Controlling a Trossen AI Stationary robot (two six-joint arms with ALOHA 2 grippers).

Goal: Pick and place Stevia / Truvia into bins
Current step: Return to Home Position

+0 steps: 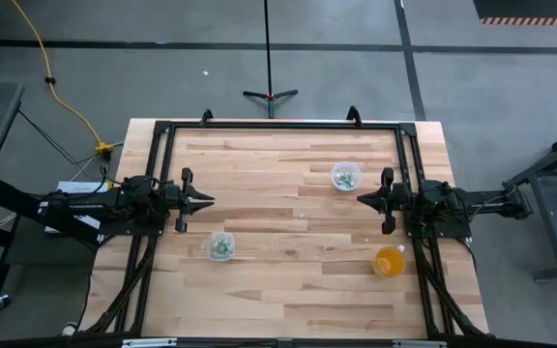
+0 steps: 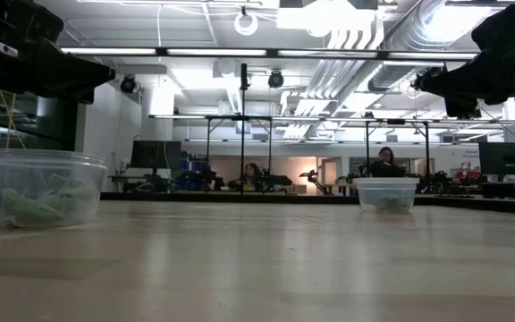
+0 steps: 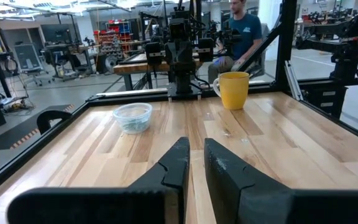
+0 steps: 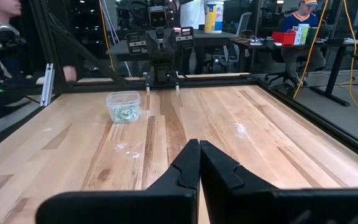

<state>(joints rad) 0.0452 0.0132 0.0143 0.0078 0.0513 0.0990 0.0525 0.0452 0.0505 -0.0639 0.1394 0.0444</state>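
Observation:
Two clear cups stand upright on their bases on the wooden table: one toward the near left (image 1: 221, 246) (image 2: 38, 188) (image 4: 123, 107), one toward the far right (image 1: 345, 176) (image 2: 385, 194) (image 3: 133, 117). Each holds several pale green packets (image 4: 125, 112) (image 3: 134, 123). My left gripper (image 1: 209, 201) (image 3: 196, 155) hovers at the table's left, fingers nearly together with only a narrow slit, holding nothing. My right gripper (image 1: 361, 199) (image 4: 199, 149) hovers at the table's right, shut and empty. Both point toward the table's middle, each well away from the cups.
An opaque yellow mug (image 1: 390, 261) (image 3: 232, 89) stands near the right arm's base, toward the near edge. A black frame (image 1: 278, 125) runs along the table's far and side edges. People sit at desks in the room beyond. Bare wood (image 1: 288, 232) lies between the grippers.

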